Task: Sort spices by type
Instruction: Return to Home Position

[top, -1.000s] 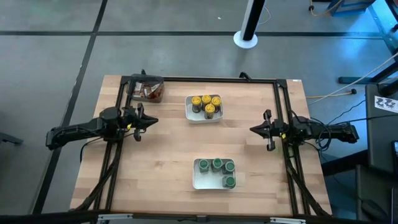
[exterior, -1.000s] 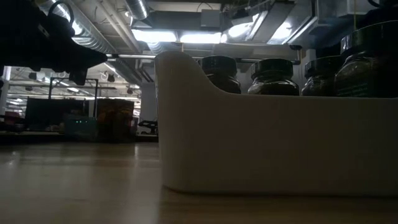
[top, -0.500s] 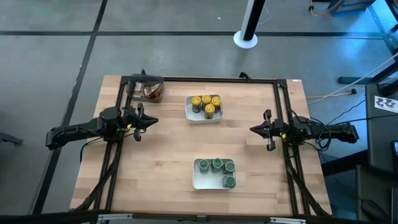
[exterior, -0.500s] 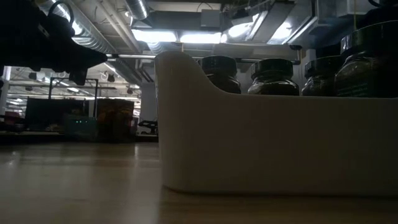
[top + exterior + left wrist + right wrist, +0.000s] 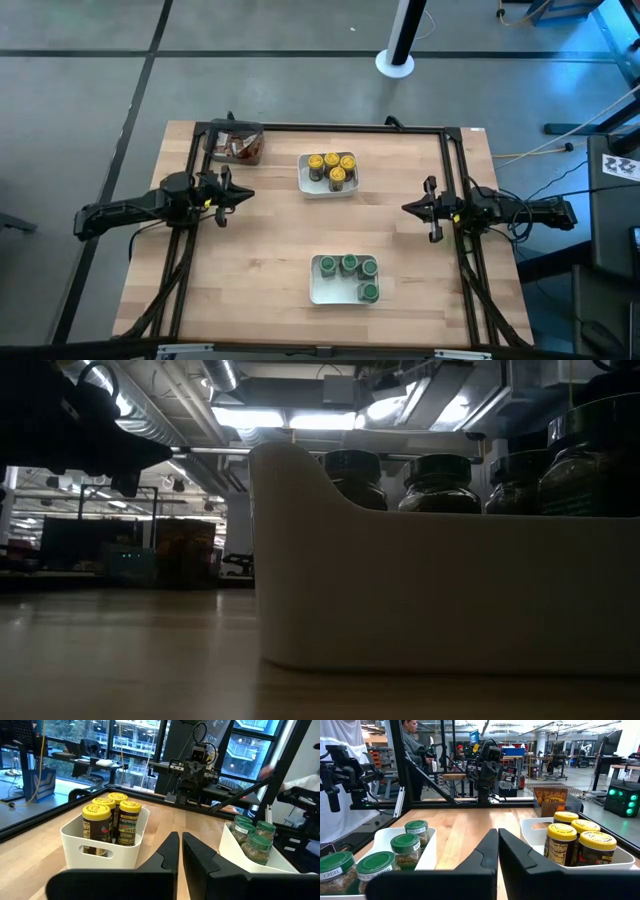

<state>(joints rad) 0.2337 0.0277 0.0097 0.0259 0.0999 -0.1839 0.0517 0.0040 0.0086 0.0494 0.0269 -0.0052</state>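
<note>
Left gripper (image 5: 243, 192): clenched, empty, hovers over left side of table (image 5: 260, 260). Right gripper (image 5: 405, 208): likewise clenched on nothing, hovers over right side, facing inward. Four yellow-lidded jars (image 5: 331, 168): upright, clustered in far white tray (image 5: 303, 185). Four green-lidded jars (image 5: 349, 264): upright in near white tray (image 5: 316, 294). Brown-orange packets (image 5: 238, 149): piled in dark bin (image 5: 252, 131) at far left corner.

On my right wrist camera I read "TACO" on the brown-orange packet (image 5: 553, 796). The nearest green-lidded jar (image 5: 332, 870) carries digits on its lid, perhaps "21". The yellow-lidded jars (image 5: 129, 822) bear printed labels that I cannot make out.
</note>
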